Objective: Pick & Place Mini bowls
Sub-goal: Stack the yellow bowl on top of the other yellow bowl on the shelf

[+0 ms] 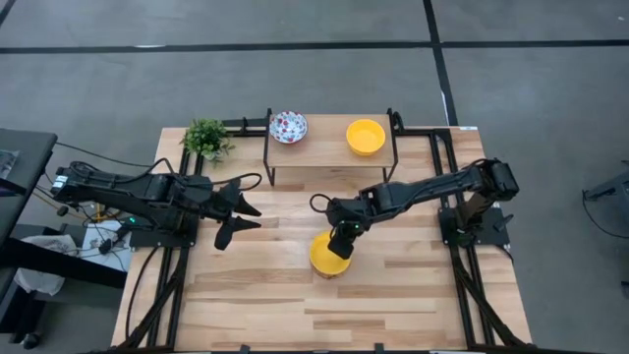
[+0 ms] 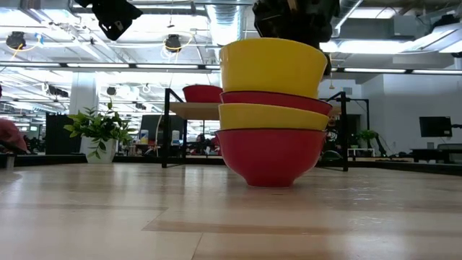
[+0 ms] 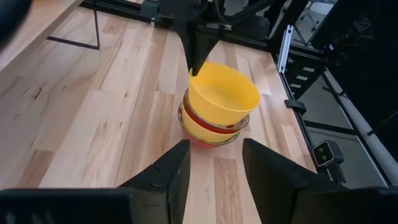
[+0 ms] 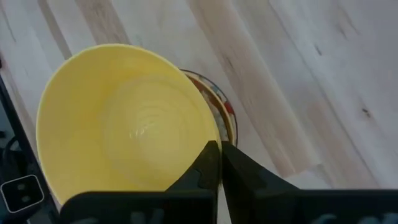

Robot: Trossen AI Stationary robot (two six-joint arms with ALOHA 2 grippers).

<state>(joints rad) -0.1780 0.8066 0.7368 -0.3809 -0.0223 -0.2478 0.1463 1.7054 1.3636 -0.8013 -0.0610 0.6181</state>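
Note:
A stack of mini bowls (image 1: 328, 258) stands on the table's middle. In the low view it shows red, yellow and red bowls (image 2: 271, 148) with a yellow bowl (image 2: 273, 66) on top. My right gripper (image 4: 219, 149) is shut on that top bowl's rim. A floral bowl (image 1: 288, 126) and a yellow bowl (image 1: 366, 136) rest on a raised shelf (image 1: 329, 152) at the far side. My left gripper (image 1: 244, 218) hangs open above the table, left of the stack, holding nothing. My right gripper pinches the top yellow bowl's rim (image 4: 204, 130), one finger inside the bowl and one outside. The fingers (image 3: 198, 56) come from above, slanting down. The bowl sits slightly tilted, its base still inside the rim of the red bowl beneath (image 2: 276, 102).
A small green potted plant (image 1: 206, 138) stands at the table's far left corner. The shelf's black frame legs (image 1: 267, 167) stand behind the stack. Bare wood lies toward the near edge (image 1: 324, 315) on both sides of the stack.

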